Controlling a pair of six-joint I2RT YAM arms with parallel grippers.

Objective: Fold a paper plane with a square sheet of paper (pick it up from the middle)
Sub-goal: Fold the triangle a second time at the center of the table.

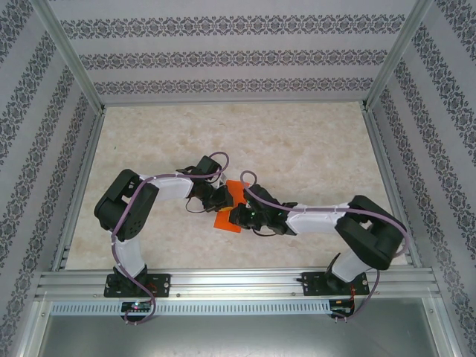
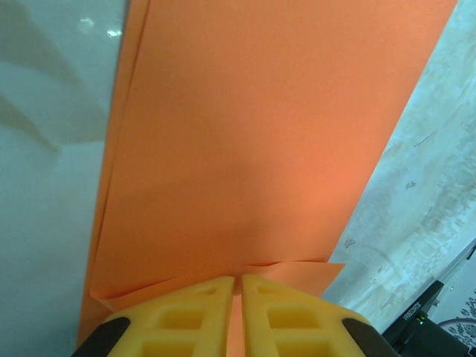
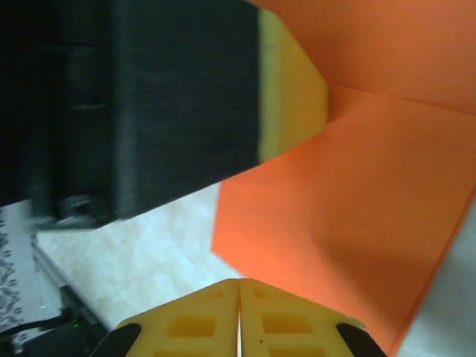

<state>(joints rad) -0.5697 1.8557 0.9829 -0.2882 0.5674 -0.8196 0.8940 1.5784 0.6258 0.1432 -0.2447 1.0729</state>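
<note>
The left fingers (image 2: 193, 320) pinch the half-folded orange sheet (image 2: 245, 149); the right fingers (image 3: 193, 323) sit closed at its edge. Opposing pulls could tear it or skew the crease.

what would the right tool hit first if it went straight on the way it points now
The folded orange paper just ahead; the left tool lies beyond, depth unclear.
</note>
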